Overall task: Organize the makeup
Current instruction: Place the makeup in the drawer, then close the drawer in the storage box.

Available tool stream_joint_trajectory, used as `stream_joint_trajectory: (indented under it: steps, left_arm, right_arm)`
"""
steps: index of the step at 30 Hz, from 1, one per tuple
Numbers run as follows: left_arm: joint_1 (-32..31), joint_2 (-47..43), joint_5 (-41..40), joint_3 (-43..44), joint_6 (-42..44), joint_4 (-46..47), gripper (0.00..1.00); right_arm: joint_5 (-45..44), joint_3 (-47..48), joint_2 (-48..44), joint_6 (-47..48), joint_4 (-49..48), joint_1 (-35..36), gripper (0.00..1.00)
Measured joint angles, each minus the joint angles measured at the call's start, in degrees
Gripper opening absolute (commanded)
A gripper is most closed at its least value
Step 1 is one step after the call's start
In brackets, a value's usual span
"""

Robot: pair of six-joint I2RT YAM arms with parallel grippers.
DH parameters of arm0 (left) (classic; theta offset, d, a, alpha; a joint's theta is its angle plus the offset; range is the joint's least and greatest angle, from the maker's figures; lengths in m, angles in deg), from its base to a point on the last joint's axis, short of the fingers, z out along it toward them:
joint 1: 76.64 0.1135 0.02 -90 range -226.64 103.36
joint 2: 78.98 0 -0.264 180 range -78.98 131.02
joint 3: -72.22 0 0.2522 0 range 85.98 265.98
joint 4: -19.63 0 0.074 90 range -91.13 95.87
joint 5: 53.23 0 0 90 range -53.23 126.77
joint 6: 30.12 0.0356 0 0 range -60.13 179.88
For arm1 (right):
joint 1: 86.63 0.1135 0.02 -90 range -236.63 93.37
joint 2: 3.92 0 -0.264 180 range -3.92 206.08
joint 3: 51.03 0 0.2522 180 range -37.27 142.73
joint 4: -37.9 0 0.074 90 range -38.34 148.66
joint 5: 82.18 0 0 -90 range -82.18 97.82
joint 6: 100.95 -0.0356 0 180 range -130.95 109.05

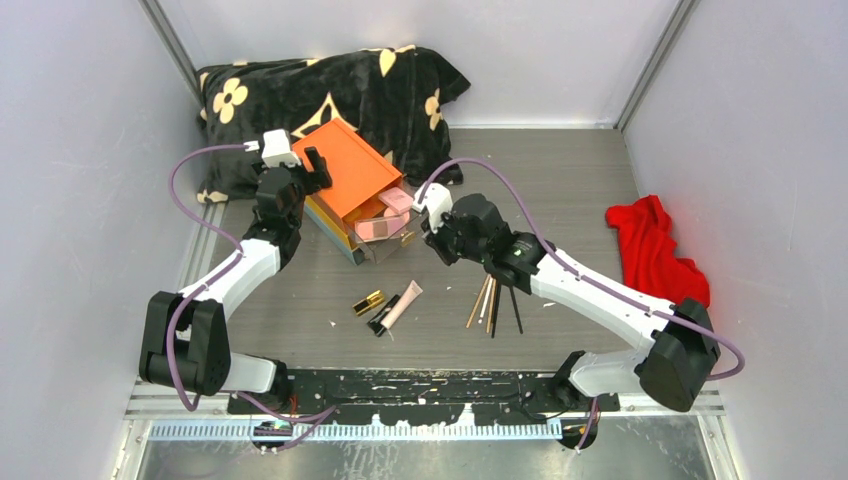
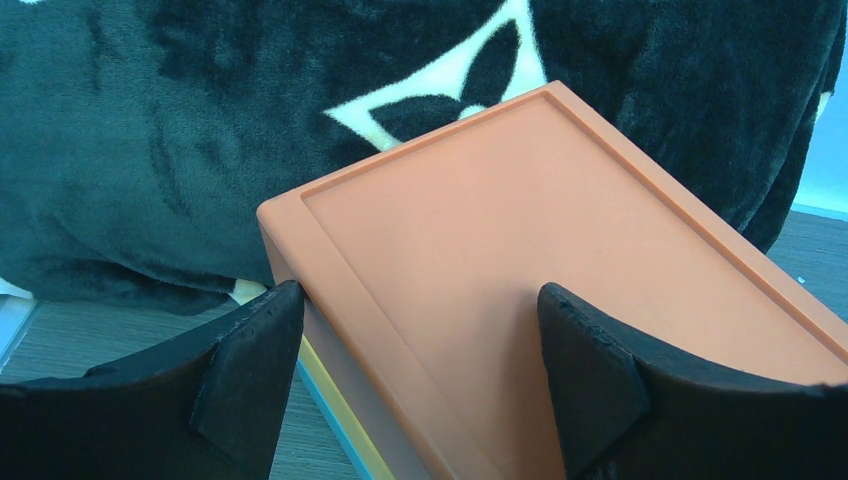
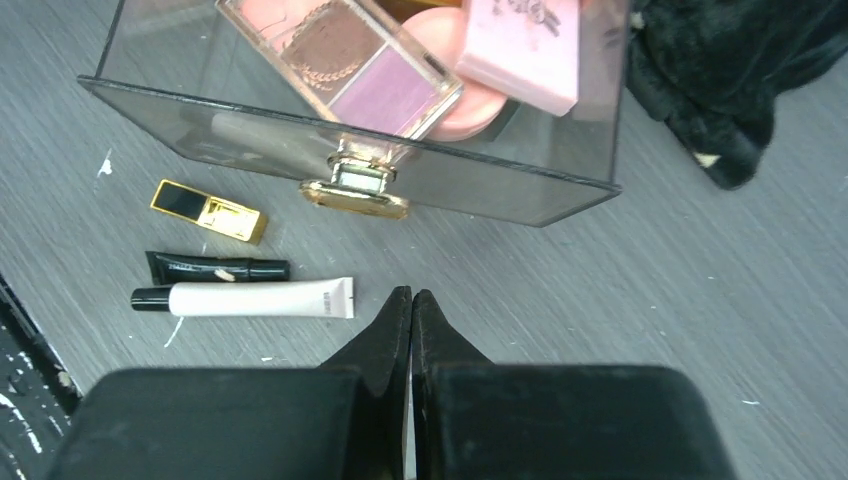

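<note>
Your right gripper (image 3: 412, 296) is clenched on nothing, in front of the clear plastic drawer (image 3: 500, 180), which holds the pink square palettes (image 3: 345, 60) and the round pink compact (image 3: 480, 100). From above, the gold-black lipstick (image 3: 208, 212), black tube (image 3: 215, 268) and pink tube (image 3: 260, 298) lie on the table at that gripper's 7 o'clock, and the thin tan and black brushes (image 1: 492, 303) at its 4. Your left gripper (image 2: 418, 300) straddles a corner of the orange-topped box (image 2: 520, 230) with its jaws parted. You cannot tell whether it grips.

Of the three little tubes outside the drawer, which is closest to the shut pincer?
The pale pink tube, its flat end beside the right gripper. The black tube and gold lipstick lie farther off.

A robot lab booth — bare white walls (image 1: 70, 150), aluminium frame (image 1: 172, 42).
</note>
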Motion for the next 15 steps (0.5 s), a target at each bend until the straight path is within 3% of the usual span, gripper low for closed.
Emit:
stream_joint_trajectory:
  steps: [15]
  left_arm:
    - [0.00, 0.00, 0.02, 0.00, 0.00, 0.00, 0.82]
  right_arm:
    - [4.50, -1.66, 8.96, -2.97, -11.13, 0.00, 0.03]
